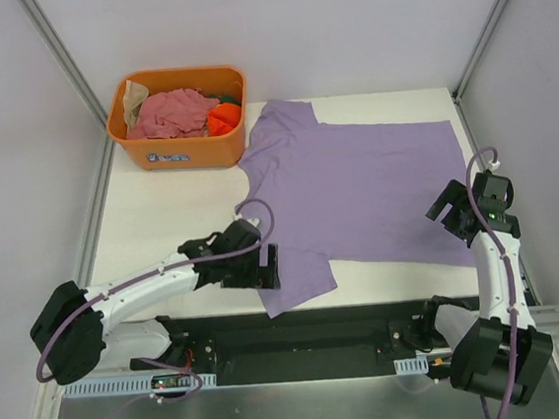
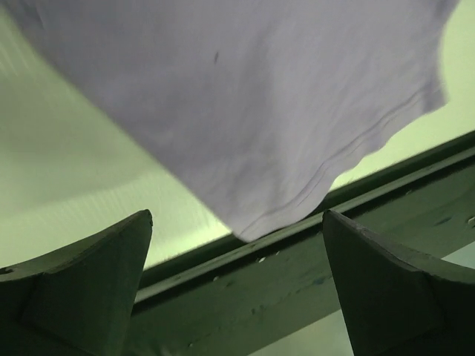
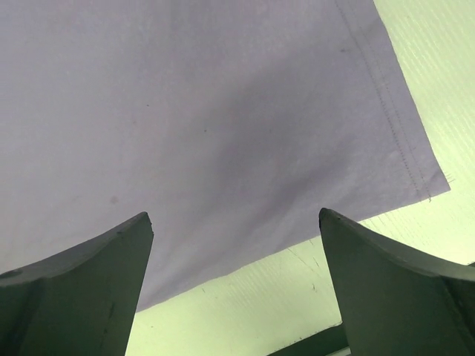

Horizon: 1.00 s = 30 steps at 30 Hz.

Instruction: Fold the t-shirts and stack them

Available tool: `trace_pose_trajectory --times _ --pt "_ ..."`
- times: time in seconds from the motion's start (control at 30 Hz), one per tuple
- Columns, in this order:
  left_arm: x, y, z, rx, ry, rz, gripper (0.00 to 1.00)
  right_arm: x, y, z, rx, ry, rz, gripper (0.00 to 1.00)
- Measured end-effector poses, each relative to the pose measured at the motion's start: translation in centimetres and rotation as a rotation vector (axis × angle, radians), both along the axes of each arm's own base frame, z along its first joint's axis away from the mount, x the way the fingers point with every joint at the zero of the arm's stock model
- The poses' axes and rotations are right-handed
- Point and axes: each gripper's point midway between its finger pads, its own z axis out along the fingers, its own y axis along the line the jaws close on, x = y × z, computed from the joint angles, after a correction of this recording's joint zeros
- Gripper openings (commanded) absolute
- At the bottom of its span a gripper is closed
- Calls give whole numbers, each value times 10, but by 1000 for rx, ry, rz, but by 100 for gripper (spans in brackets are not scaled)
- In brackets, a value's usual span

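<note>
**Position.** The lavender t-shirt (image 1: pixel 356 177) lies spread flat on the desk (image 1: pixel 163 231) in a single layer, not yet folded. A dusty pink t-shirt (image 1: pixel 176 112) and further crumpled cloth wait in the orange tub (image 1: pixel 185 151), well beyond the left tool.

**Tool state.** The left tool (image 1: pixel 267 267) is released. Its fingers stand wide apart with nothing between them, above the near sleeve (image 2: pixel 297 185), and the sleeve hem runs just ahead of the fingertips. The right tool (image 1: pixel 446 215) is also released, fingers spread over the body cloth. The bottom hem corner (image 3: pixel 424 176) lies ahead of it, toward the right-hand finger.

**Handling properties (estimated).** The cloth is light, thin and limp. It holds no shape, so it is likely to sag between two grasp points and bunch if pulled from one. It is not fragile. Drag on the desk appears moderate.

**Where to take hold.** Pinch at a stitched hem, where the doubled cloth gives a firmer bite:
- left tool at the sleeve edge;
- right tool at the hem corner.

Lift both together to keep the fold line straight.
</note>
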Motion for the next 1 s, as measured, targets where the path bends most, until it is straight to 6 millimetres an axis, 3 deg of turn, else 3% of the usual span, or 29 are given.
trace_pose_trajectory --times 0.13,0.33,0.4,0.7,0.9,0.97,1.0 --pt "-43 7 -26 39 99 -4 77 1 0 2 -1 -11 -2 96" --pt "-69 -15 -32 41 142 -58 58 1 3 -6 23 20 6 96" --pt "-75 -18 -37 58 160 -65 56 1 5 -9 34 28 12 96" --pt "-78 -27 -53 138 212 -62 42 1 6 -11 44 31 16 96" --pt "-65 -37 -54 174 193 -36 17 0 7 -13 48 36 16 96" --pt "-60 -33 -56 208 175 -16 0 0 6 -12 48 36 13 96" --pt "-58 -31 -57 224 167 -3 0 0 6 -12 48 36 12 96"
